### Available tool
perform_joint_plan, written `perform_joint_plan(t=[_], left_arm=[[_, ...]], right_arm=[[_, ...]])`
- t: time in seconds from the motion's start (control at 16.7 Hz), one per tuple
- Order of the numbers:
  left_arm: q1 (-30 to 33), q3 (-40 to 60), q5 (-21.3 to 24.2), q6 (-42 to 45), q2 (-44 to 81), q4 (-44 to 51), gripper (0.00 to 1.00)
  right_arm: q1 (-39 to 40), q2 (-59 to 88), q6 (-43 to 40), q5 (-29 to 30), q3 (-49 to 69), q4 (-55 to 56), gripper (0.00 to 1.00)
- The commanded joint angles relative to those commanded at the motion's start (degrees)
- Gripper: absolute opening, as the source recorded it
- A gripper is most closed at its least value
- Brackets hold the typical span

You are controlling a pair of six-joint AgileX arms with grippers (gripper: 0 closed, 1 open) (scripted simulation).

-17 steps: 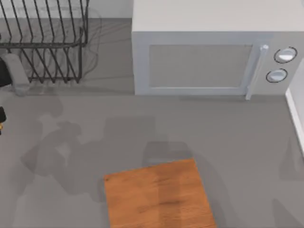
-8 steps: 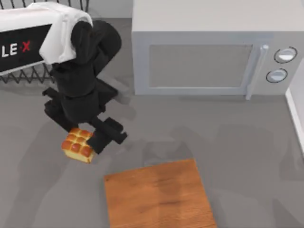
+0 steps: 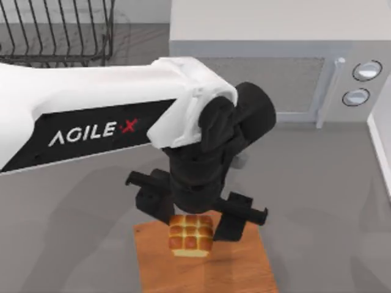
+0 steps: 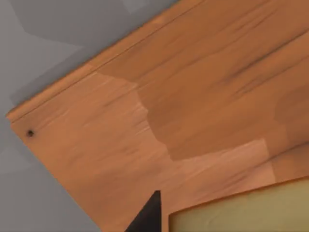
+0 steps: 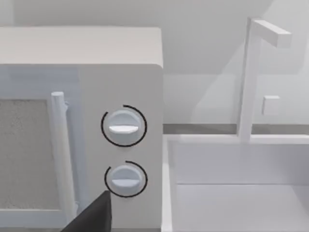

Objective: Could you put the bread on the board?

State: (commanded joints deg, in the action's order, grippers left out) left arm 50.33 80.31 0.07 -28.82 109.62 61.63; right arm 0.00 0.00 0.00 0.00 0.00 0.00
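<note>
One arm (image 3: 91, 131) lettered AGILEX, bread (image 3: 191, 234) over board (image 3: 244, 268)

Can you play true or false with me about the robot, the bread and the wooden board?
1. The left gripper holds the bread over the board. True.
2. The bread sits inside the microwave. False: it is above the board, in the gripper.
3. The microwave door is shut. True.
4. The board is blue. False: it is orange-brown wood.
5. The wire rack stands at the table's left back corner. True.
</note>
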Motion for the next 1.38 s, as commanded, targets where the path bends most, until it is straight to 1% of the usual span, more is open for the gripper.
perform_joint_plan(t=[0.12, 0.24, 0.78, 1.38], left_arm=[[2.90, 0.03, -0.27, -4.23, -0.23, -0.63, 0.00], [4.16, 0.03, -0.41, -6.01, -0.33, -0.90, 0.00], [3.90, -0.74, -0.34, -5.99, 0.18, -1.64, 0.00], [4.47, -5.13, -0.18, -6.14, 0.92, -8.57, 0.00]], right_arm=[[0.00, 0.00, 0.00, 0.00, 0.00, 0.00, 1.00], [0.00, 0.00, 0.00, 0.00, 0.00, 0.00, 1.00], [0.00, 0.00, 0.00, 0.00, 0.00, 0.00, 1.00], [0.00, 0.00, 0.00, 0.00, 0.00, 0.00, 1.00]])
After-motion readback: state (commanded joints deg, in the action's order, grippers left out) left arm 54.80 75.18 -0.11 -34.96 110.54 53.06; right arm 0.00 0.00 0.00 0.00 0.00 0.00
